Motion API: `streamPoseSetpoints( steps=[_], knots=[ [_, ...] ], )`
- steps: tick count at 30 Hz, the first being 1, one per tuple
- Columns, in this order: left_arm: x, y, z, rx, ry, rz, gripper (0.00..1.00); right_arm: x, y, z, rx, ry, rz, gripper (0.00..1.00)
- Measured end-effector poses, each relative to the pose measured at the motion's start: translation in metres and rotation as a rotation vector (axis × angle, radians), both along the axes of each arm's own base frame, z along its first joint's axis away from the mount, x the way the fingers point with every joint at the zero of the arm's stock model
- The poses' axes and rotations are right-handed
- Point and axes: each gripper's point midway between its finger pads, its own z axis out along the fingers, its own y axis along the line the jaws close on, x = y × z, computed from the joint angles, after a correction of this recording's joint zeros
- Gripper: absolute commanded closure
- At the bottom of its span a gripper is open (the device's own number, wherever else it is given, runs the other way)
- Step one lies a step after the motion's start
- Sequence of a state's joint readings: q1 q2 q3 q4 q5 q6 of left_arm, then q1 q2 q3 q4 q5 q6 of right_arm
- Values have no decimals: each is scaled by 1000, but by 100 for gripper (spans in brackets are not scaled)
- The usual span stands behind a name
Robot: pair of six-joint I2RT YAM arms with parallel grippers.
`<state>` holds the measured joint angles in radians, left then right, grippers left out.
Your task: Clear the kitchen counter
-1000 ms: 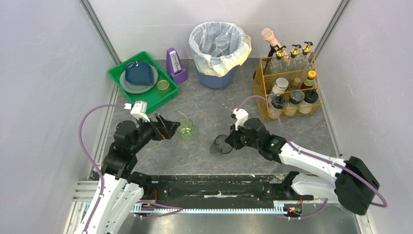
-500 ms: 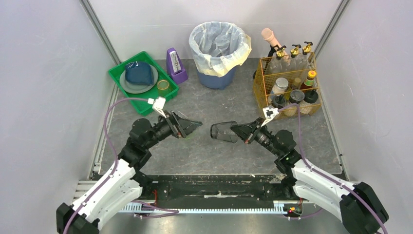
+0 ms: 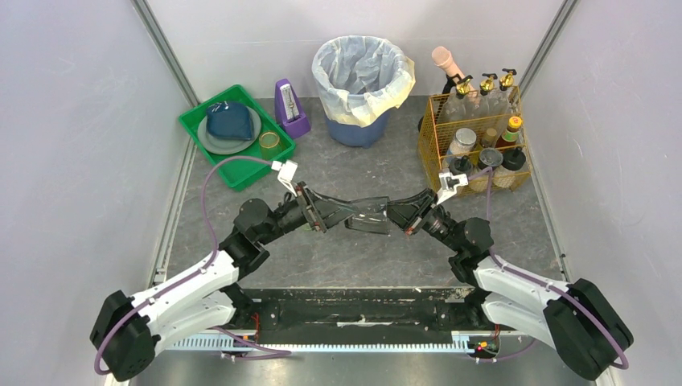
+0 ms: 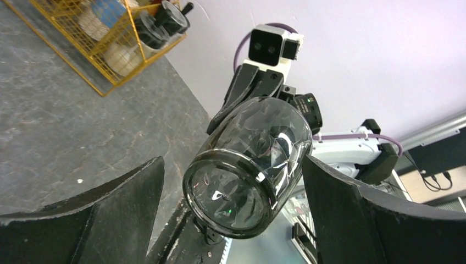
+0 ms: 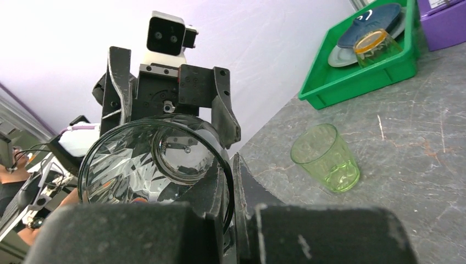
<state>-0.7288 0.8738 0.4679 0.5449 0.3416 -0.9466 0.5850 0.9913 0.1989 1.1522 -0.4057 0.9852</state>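
Right gripper point(image 3: 400, 215): clamped on the rim of a smoked-glass tumbler point(image 3: 368, 215), which lies horizontal in the air above the middle of the kitchen counter point(image 3: 354, 173). In the right wrist view the gripping fingers are a blurred dark mass along the bottom edge, so the exact pinch point is hard to make out.

Left gripper point(image 3: 347, 211): spread wide, its fingers flanking the tumbler's base end. The left wrist view shows a clear gap at one finger. At the other, the glass sits just beside the pad and contact cannot be judged.

A green glass tumbler point(image 5: 325, 157) stands upright on the counter near the left arm and is seen clearly only from the right wrist.

At the far left corner, a green tray point(image 3: 241, 173) holds a grey plate point(image 3: 211, 140), a dark blue dish point(image 3: 229, 119) and an amber cup point(image 3: 269, 143). Beside it stands a purple metronome-like object point(image 3: 288, 107), then a lined waste bin point(image 3: 362, 80).

At the far right is a yellow wire basket point(image 3: 435, 145) of bottles and jars, their labels too small to read.
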Motion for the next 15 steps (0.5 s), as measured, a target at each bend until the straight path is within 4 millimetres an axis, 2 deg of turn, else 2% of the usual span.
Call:
streamPoseSetpoints(
  steps=[6,7,8,12,15],
  knots=[
    [-9,-15,3,-29,-5,-54,0,-4,4,9,16,-30,35,100],
    [-11,-17,4,-33,-8,-60,0,-4,4,10,20,-33,36,87],
    [-13,-19,5,-40,-11,-71,1,-4,4,11,22,-37,39,100],
    [-22,-28,3,-41,-8,-106,6,-4,6,10,29,-30,50,100],
    [-25,-31,2,-42,-8,-121,16,-3,7,9,33,-23,55,100]
  ],
)
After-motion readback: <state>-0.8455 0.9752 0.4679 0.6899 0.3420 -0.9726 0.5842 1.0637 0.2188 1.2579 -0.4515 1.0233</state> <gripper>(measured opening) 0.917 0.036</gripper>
